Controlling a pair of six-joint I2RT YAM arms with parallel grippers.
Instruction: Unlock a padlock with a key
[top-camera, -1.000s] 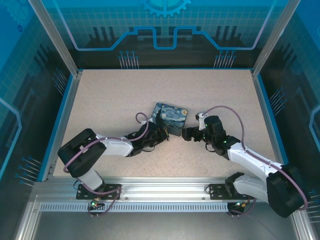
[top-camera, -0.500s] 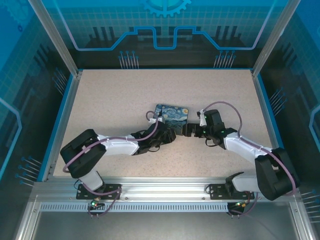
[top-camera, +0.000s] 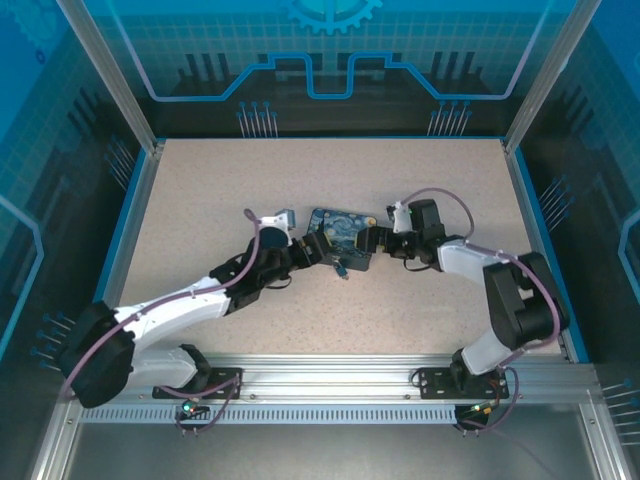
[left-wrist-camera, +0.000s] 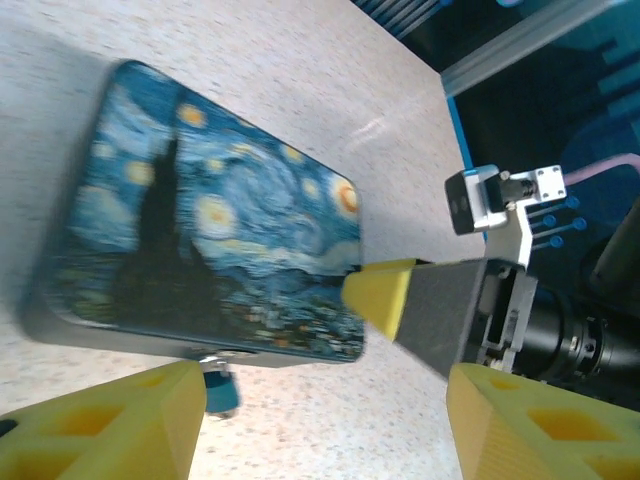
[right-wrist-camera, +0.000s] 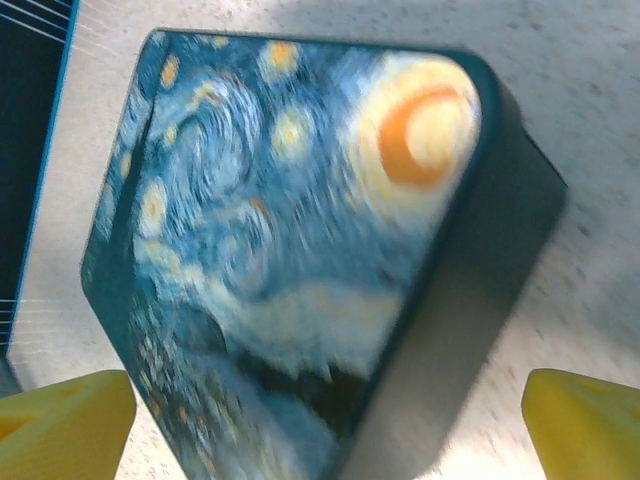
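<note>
At the near edge of the table (top-camera: 200, 200) the two arms rise from their bases and reach inward toward the middle. The left arm (top-camera: 190, 300) stretches up from the near left corner, and the right arm (top-camera: 500, 280) bends in from the near right. Just beyond them, lying on the table and tucked against the near side of the box (top-camera: 345, 228), is a tiny bluish-dark thing with a bit of bright metal on it. It seems to be the padlock (top-camera: 341, 268), though it is too small and blurred to be sure. Neither gripper holds it. The left gripper (top-camera: 310, 250) sits at the box's left near corner. In the left wrist view its yellow fingertips (left-wrist-camera: 110, 425) stand wide apart with nothing between them. The right gripper (top-camera: 374, 240) sits at the box's right side. In the right wrist view its yellow fingertips (right-wrist-camera: 585, 420) are likewise spread wide, with the box lying ahead of them. One of its fingers reaches the box's corner, touching or just short of it; I cannot tell which. The box lies flat, its blue and yellow swirled painting facing up. Beyond it the speckled table runs bare to the far blue rim.
</note>
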